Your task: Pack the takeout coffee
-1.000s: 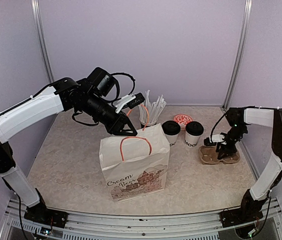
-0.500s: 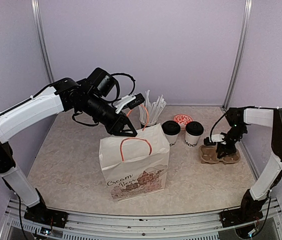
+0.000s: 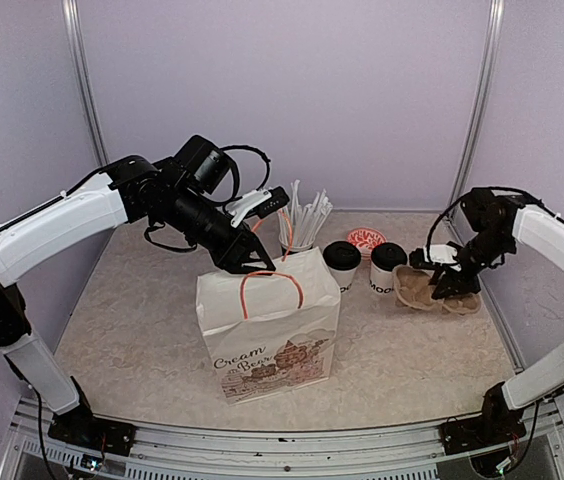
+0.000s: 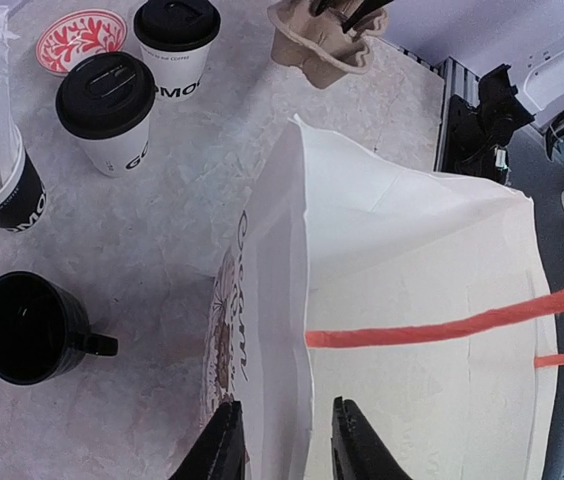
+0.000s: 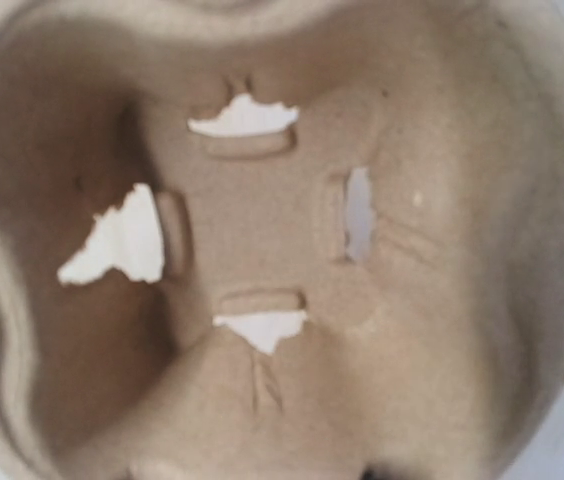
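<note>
Under my left gripper [image 3: 252, 262] I see a white paper bag [image 3: 267, 325] with orange handles and brown print; towards my right gripper [image 3: 440, 283], one white paper cup [image 3: 343, 268] and a second white paper cup [image 3: 387, 272], both black-lidded, black-lettered; at that gripper, a plain tan moulded-pulp cup carrier [image 3: 412, 290]; between the grippers, a round red-and-white patterned dish [image 3: 366, 239].

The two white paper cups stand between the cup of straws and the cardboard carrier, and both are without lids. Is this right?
Not quite: the two cups both wear black lids, which the left wrist view shows clearly. The rest stands: they are between the cup of straws and the cardboard carrier.
</note>
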You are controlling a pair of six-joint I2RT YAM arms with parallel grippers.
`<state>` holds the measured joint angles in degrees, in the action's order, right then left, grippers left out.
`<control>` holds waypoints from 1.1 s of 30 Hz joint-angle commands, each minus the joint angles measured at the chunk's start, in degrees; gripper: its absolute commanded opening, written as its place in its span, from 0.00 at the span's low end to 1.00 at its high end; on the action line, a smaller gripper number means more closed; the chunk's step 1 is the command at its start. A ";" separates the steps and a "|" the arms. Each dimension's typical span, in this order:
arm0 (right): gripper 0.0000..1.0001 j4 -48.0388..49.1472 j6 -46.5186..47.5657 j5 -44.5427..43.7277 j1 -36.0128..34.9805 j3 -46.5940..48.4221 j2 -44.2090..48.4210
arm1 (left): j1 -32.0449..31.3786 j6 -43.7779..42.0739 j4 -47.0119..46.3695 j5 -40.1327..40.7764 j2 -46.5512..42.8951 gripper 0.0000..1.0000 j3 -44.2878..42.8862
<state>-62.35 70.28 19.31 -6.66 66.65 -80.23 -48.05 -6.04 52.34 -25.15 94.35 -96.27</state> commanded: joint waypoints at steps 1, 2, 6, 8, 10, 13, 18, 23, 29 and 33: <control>0.21 -7.52 -4.71 11.05 -5.49 9.87 1.73 | -0.20 -0.08 0.26 2.02 -1.80 0.33 -1.38; 0.21 -8.56 -5.52 12.98 -6.92 12.84 1.35 | -0.20 0.08 0.30 2.39 -2.21 0.35 -1.38; 0.21 -10.33 -8.49 18.62 -13.24 24.70 -1.50 | 0.04 0.95 0.05 3.56 -3.81 0.37 -1.25; 0.21 -10.77 -9.71 21.55 -16.08 31.18 -3.67 | 0.31 1.43 -0.11 4.21 -4.49 0.38 -1.13; 0.21 -11.15 -11.28 24.18 -18.99 37.65 -6.14 | 0.62 1.83 -0.48 4.56 -4.98 0.39 -0.76; 0.21 -11.46 -12.61 28.28 -23.42 45.94 -9.48 | 1.30 2.59 -1.83 4.24 -5.95 0.40 0.36; 0.21 -11.76 -13.74 34.08 -29.56 55.72 -14.55 | 2.47 3.42 -2.45 2.56 -6.11 0.36 1.39; 0.21 -11.85 -14.50 37.28 -35.93 60.88 -18.67 | 3.53 3.89 -2.44 1.48 -5.99 0.30 2.06; 0.21 -9.90 -16.07 41.43 -40.76 62.22 -22.27 | 4.55 4.46 -3.48 -0.38 -6.43 0.18 3.13; 0.21 -5.69 -18.50 43.36 -41.24 61.47 -24.11 | 4.63 4.45 -4.27 -1.69 -7.00 0.11 4.14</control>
<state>-72.03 54.94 58.33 -47.20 127.61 -102.87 -43.66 -1.65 50.15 -24.38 88.97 -93.45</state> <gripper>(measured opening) 0.248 0.130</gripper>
